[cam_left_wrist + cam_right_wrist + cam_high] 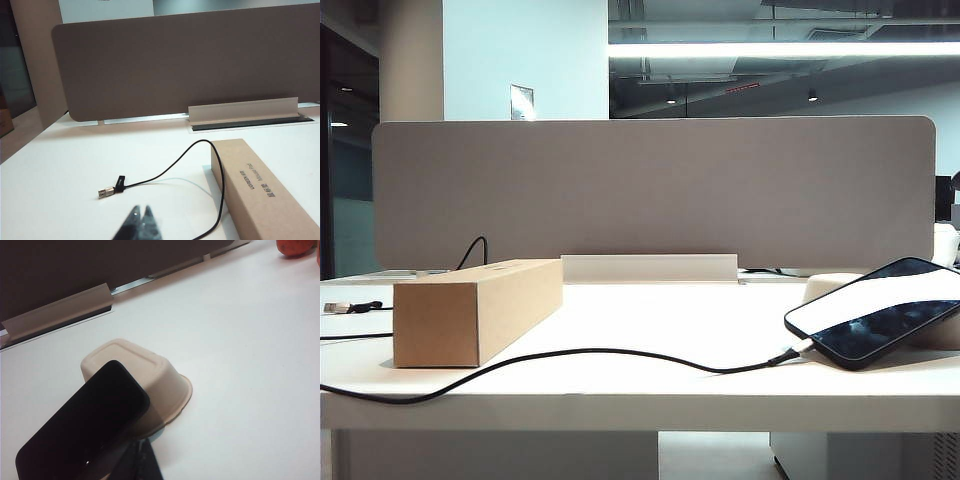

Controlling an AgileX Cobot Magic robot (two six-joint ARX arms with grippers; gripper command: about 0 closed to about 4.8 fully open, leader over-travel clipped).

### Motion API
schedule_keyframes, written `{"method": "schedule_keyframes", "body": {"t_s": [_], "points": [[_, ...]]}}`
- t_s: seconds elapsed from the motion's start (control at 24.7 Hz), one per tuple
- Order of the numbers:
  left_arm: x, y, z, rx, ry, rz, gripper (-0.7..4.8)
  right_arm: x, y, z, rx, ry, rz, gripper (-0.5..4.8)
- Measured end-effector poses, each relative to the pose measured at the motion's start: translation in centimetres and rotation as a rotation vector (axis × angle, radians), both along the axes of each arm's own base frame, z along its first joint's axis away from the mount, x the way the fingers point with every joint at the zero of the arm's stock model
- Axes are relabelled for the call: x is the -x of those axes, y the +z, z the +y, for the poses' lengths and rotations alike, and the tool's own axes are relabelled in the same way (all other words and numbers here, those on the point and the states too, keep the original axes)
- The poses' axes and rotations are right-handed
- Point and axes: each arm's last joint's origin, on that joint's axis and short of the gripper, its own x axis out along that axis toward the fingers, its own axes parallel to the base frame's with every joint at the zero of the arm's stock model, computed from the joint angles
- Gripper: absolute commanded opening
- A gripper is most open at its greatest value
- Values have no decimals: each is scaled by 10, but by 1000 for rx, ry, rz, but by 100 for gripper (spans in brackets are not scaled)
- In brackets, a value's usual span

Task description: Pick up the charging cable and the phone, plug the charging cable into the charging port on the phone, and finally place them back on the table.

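my left end effector point(141, 220) clenched, empty | charging cable point(172, 167) USB plug just ahead on surface point(75, 170) | my right end effector point(142, 460) clenched, empty | phone point(82, 427) plugged in, propped on upturned tray point(160, 377), just ahead

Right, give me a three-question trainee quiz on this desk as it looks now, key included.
1. True or false: the charging cable is plugged into the phone.
2. What does the phone lean on? A) the cardboard box B) the upturned off-white tray C) the grey divider
3. Fill in: the left gripper and the right gripper, both held up above the table, are each ____.

Key: 1 true; 2 B; 3 shut, holding nothing.
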Motion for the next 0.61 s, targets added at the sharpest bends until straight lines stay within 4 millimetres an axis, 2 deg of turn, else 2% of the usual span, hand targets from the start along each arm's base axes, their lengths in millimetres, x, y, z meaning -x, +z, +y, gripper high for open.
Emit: {"method": "schedule_keyframes", "body": {"t_s": [0.4, 0.61], "points": [[0, 0, 1, 47, 11, 6, -5, 0, 0, 0, 0, 0, 0, -7], [-1, -7, 1, 46, 12, 71, -6, 0, 0, 0, 0, 0, 0, -7]]}}
